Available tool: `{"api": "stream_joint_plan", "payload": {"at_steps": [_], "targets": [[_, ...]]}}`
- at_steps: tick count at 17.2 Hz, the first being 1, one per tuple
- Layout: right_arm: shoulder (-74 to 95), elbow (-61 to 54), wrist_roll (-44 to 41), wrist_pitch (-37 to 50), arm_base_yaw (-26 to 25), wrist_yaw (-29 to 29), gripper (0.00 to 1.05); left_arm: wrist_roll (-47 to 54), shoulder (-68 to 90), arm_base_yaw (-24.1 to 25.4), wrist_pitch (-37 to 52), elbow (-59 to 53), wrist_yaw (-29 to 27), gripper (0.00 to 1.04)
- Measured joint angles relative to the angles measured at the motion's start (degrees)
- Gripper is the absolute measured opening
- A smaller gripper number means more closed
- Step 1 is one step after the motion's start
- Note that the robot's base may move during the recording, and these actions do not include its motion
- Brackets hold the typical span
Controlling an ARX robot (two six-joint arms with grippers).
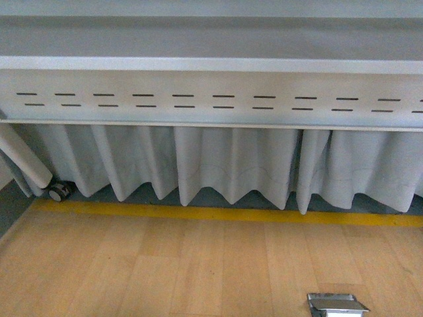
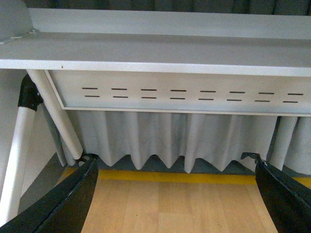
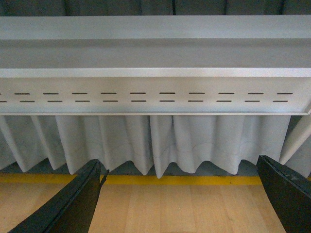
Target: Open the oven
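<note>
The oven is out of view in every frame. My left gripper (image 2: 175, 194) is open, its two black fingers (image 2: 73, 199) spread wide over bare wooden floor, holding nothing. My right gripper (image 3: 180, 199) is open too, with black fingers (image 3: 73, 204) far apart and only floor between them. Neither arm shows in the front view. All three views look at the top of a grey table (image 1: 211, 65) from above.
A slotted grey panel (image 1: 211, 99) hangs under the table edge, with a white pleated curtain (image 1: 225, 165) below it. A yellow floor line (image 1: 218, 213) runs along the wooden floor (image 1: 165, 264). A white table leg with a castor (image 1: 58, 191) stands left; a metal floor box (image 1: 337, 305) lies right.
</note>
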Motion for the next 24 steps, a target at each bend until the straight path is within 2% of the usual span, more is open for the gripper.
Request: {"api": "stream_joint_plan", "payload": {"at_steps": [24], "targets": [[0.0, 0.0, 0.0, 0.0, 0.0, 0.0, 0.98, 0.0, 0.0, 0.0, 0.0, 0.0, 0.0, 0.98]]}}
